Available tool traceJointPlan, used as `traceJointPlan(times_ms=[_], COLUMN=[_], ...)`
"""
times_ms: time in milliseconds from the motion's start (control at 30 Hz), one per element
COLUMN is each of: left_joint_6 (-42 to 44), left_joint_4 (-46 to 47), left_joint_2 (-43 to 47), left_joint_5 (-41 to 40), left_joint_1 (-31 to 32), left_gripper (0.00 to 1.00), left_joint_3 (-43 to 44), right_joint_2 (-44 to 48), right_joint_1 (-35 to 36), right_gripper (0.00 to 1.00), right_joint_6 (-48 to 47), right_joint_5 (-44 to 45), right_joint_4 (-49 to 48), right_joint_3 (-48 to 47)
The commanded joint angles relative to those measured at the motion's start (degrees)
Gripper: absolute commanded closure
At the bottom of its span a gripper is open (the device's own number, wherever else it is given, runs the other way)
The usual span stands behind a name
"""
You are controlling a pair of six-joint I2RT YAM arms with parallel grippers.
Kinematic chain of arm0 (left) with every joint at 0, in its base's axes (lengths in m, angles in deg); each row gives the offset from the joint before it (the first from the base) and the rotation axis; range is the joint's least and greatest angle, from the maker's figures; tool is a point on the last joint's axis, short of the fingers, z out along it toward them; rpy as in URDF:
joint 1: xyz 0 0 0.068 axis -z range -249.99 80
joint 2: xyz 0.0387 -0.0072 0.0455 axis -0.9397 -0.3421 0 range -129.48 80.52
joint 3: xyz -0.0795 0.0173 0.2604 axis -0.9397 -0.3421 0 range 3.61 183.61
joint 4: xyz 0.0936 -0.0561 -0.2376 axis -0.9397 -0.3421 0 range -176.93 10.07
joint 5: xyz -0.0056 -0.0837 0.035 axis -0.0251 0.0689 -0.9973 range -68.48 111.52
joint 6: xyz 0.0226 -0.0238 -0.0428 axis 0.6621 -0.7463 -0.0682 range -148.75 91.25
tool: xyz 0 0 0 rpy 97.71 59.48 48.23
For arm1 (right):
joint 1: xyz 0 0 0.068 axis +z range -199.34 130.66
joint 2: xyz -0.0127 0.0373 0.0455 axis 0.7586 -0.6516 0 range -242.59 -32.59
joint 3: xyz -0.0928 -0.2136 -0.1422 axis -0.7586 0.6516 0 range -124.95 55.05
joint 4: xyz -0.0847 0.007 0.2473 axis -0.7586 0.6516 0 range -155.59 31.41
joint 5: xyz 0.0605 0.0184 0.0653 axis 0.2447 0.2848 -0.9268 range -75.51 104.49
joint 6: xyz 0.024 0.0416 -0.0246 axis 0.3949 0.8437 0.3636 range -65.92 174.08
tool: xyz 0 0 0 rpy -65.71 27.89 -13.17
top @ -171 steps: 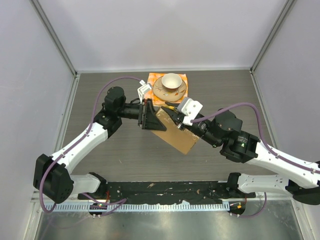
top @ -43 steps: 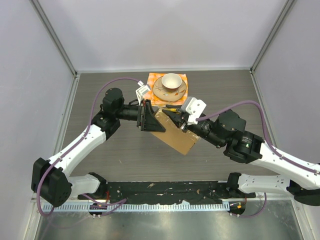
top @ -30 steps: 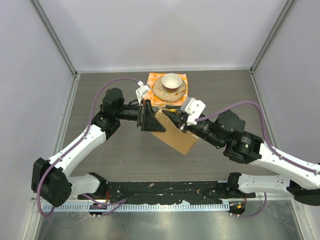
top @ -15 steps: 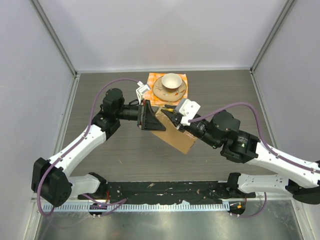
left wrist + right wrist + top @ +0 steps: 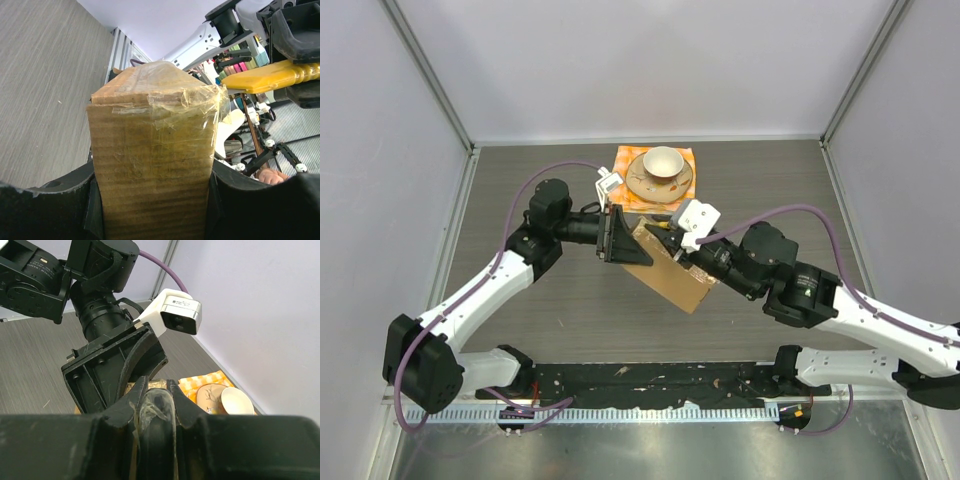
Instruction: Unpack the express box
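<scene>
From where I stand, the left arm (image 5: 480, 290) and the right arm (image 5: 865, 322) look alike: smooth white shells broken by chunky black joints. A purple cable (image 5: 535, 172) runs along the left one, and a second purple cable (image 5: 800, 210) along the right. A small white camera box (image 5: 698, 218) sits on the right wrist. The right gripper (image 5: 661, 226) is black and holds a yellow ribbed tool (image 5: 270, 80). There is a green mark (image 5: 807, 290) on one black joint.

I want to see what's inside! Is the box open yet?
Not yet. Done: the left gripper clamps one end of the express box. In hand: the right gripper holds a yellow tool close to the box. Left: clear tape seals the flaps, and nothing is out.
</scene>
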Motion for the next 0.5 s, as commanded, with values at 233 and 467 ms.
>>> traceJointPlan(times_ms=[233,467], left_joint_6=[-3.4,-4.1], left_joint_4=[10.3,10.8], left_joint_2=[3.6,3.8], left_joint_5=[3.2,3.0], left_joint_1=[0.1,0.1], left_gripper=[1.0,1.0], left_joint_3=[2.9,3.0], right_joint_2=[3.9,4.7], right_joint_1=[-0.2,0.0], right_gripper=[0.99,0.99], right_joint_6=[7.5,8.2], right_joint_5=[6.4,8.0], right_joint_4=[14.0,17.1], right_joint_3=[7.0,7.0])
